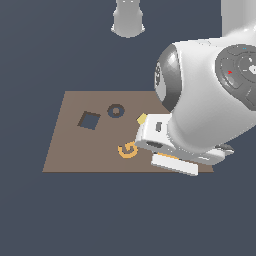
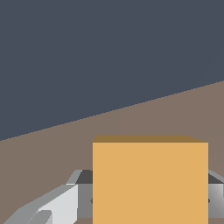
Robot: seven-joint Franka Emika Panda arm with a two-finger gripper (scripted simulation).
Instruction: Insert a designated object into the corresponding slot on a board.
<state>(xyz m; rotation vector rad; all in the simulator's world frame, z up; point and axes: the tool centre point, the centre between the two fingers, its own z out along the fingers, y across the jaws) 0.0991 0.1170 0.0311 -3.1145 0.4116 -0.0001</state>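
Observation:
The orange square block (image 2: 150, 179) fills the near part of the wrist view, held between my two fingers (image 2: 57, 205). In the exterior view only a thin orange sliver of the block (image 1: 169, 156) shows under the hand. My gripper (image 1: 172, 159) is shut on it over the board's (image 1: 65, 150) near corner on the exterior view's right. The dark square slot (image 1: 89, 120) lies on the board's far side toward the exterior view's left, well apart from the gripper. I cannot tell whether the block rests on the board or hangs just above it.
A dark round ring (image 1: 116, 111) sits just right of the slot. An orange letter G (image 1: 128, 150) lies near the board's front middle, close to the hand. A small pale square piece (image 1: 142, 118) lies beside the arm. The arm's bulk hides the board's right part.

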